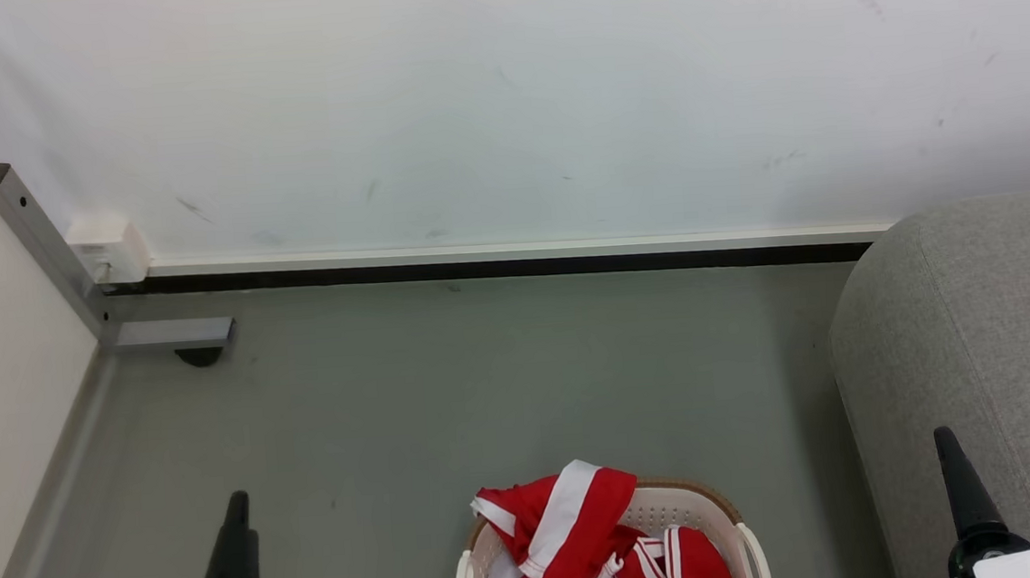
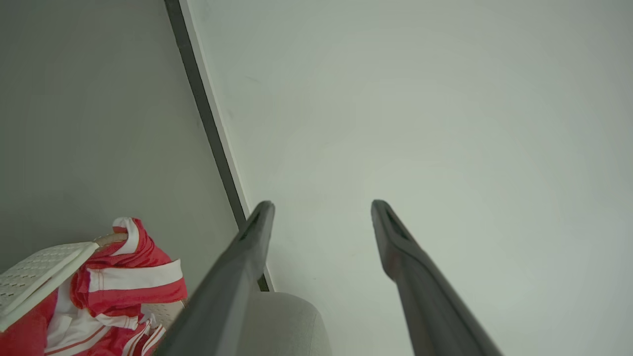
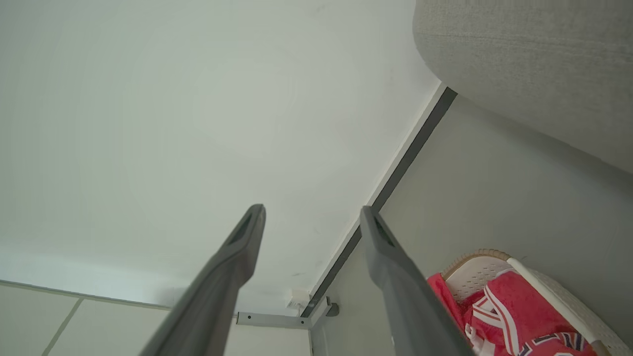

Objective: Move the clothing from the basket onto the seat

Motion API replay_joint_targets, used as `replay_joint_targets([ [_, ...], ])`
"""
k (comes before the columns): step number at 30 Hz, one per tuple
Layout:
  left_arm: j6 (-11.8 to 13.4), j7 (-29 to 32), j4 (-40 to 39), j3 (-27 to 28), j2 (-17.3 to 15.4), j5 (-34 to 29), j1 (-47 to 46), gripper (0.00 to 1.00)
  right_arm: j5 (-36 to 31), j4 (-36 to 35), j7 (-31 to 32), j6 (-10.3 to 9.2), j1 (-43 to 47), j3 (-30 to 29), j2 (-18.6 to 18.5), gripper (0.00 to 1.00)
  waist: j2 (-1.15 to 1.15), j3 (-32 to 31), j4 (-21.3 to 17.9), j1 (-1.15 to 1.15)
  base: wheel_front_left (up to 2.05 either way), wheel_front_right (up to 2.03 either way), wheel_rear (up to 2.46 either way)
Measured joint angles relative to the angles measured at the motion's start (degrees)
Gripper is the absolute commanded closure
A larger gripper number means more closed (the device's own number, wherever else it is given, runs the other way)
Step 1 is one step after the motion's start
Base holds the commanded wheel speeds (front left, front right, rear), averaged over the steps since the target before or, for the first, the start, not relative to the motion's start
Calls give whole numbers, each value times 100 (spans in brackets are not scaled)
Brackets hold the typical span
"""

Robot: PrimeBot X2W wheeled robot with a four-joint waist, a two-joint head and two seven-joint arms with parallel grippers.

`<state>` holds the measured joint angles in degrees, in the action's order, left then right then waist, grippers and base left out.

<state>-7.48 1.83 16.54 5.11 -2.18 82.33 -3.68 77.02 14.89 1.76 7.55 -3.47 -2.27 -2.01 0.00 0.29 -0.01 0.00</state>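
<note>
Here, red clothing heaped in cream basket, grey seat nearby

Left gripper: jaws parted, fingers straight.
Right gripper: jaws parted, fingers straight.
Both arms: low, pointing forward.

The basket is smooth cream plastic, perforated (its rim has a brown woven look). The clothing is soft red cloth with white trim, creased. The sofa wears grey coarse-weave fabric. The floor is matt and smooth, the wall matt white and faintly scuffed, the corner post brushed metal.
</note>
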Motion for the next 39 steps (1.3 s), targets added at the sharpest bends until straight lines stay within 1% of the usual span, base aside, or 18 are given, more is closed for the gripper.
replay_joint_targets([
  [7, 131, -186, -76, -7, -1, -815, 1, 0, -947, -135, -164, 0, -1, 111, -13, 0, 0, 7, -2, 0, 0, 0, 0],
  [14, 261, -334, -216, -45, -2, -1510, 20, 0, -1711, -197, -322, 0, -1, 185, -29, 0, 0, 11, -1, 0, 0, 0, 0],
  [24, 347, -537, -335, -45, -7, -2443, 40, 0, -2549, -253, -522, 0, -4, 309, -52, 0, 0, 16, -5, 0, 0, 0, 0],
  [39, 401, -798, -432, -67, -11, -3462, 48, 0, -3609, -376, -790, 0, -16, 478, -77, 0, 0, 29, -6, 0, 0, 0, 0],
])
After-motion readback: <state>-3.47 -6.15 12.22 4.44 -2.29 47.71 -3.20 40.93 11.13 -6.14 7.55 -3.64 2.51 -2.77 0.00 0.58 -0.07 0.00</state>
